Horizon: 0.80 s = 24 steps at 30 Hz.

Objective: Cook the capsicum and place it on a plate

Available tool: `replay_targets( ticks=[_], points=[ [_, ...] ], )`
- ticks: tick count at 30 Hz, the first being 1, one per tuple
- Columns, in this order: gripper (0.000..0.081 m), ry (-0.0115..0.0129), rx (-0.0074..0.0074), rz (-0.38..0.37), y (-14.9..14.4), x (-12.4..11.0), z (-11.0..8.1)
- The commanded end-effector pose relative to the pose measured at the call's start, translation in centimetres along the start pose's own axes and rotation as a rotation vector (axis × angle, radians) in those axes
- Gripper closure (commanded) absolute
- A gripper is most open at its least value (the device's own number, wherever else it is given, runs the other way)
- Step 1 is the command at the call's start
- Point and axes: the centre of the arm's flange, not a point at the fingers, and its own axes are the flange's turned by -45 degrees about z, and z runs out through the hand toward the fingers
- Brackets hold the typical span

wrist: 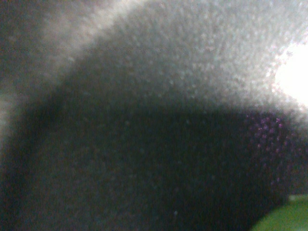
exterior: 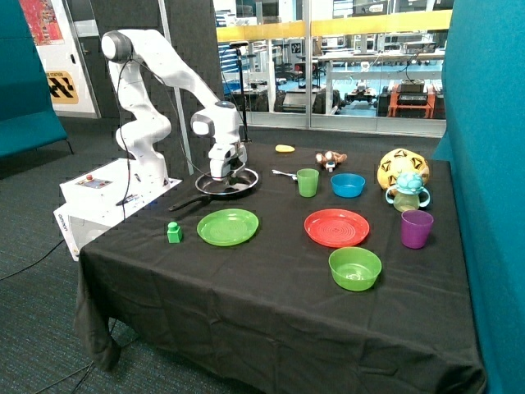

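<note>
Down in the pan (exterior: 227, 184) sits the pincer (exterior: 225, 174), low against its floor, likely so the capsicum (wrist: 284, 217) can cook; whether its fingers are parted, I cannot tell. At the pan's 6 o'clock the plate (exterior: 228, 226) waits bare.

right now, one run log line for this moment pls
gripper down in pan | fingers: cannot tell | capsicum: not clearly visible | lime-green plate bare | plating not done

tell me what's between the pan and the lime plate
Bare black cloth, as the outside view shows. The pan, with the gripper down in it, sits just behind the lime plate; only its handle angles toward the green block.
</note>
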Motion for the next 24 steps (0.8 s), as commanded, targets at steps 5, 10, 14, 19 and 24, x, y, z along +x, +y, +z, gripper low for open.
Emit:
replay_targets(
  ticks=[5, 10, 14, 19, 24],
  points=[
    [0.0808, -0.0095, 0.0016, -0.050, -0.1, 0.6, -3.9],
    [0.0808, -0.0095, 0.0017, -0.063, -0.1, 0.7, -4.9],
    [0.0808, -0.0095, 0.0017, -0.071, 0.1, 1.0, -5.8],
    [0.0808, -0.0095, 0.0017, -0.066, 0.5, 1.8, -6.9],
    [0.0808, -0.0095, 0.0017, -0.061, 0.9, 2.8, -8.1]
  ],
)
